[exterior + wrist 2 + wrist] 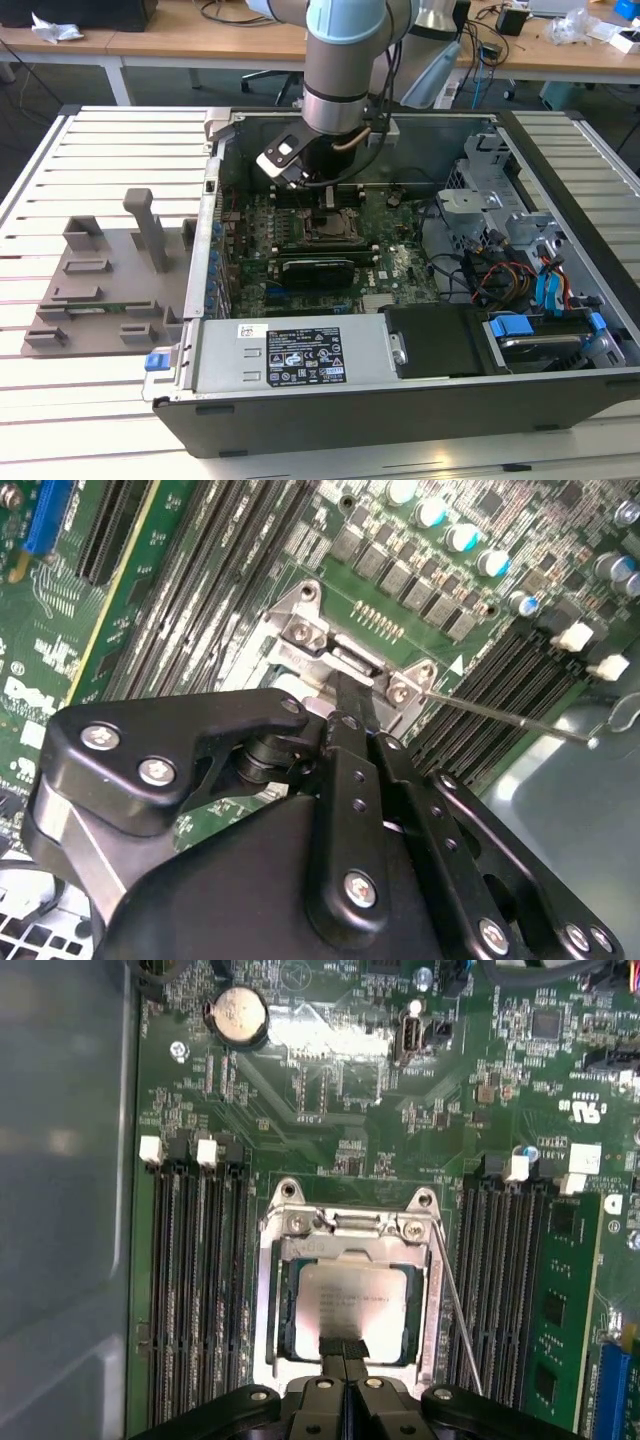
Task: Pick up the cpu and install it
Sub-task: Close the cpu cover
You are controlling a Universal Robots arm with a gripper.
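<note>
— Cpu location?
— Flat silvery square cpu [352, 1295] lying in the socket's bright metal frame [268, 1300], on the green board [330, 1080] (case [400, 420] lies open).
— Gripper?
— Gripper [340, 1348]: black fingers pressed together, nothing between, tips at the cpu's edge.

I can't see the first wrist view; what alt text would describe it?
A silvery square cpu lies in the metal socket frame of a green motherboard, with the black gripper, fingers together, at one edge. Rows of dark memory slots flank the socket.
</note>
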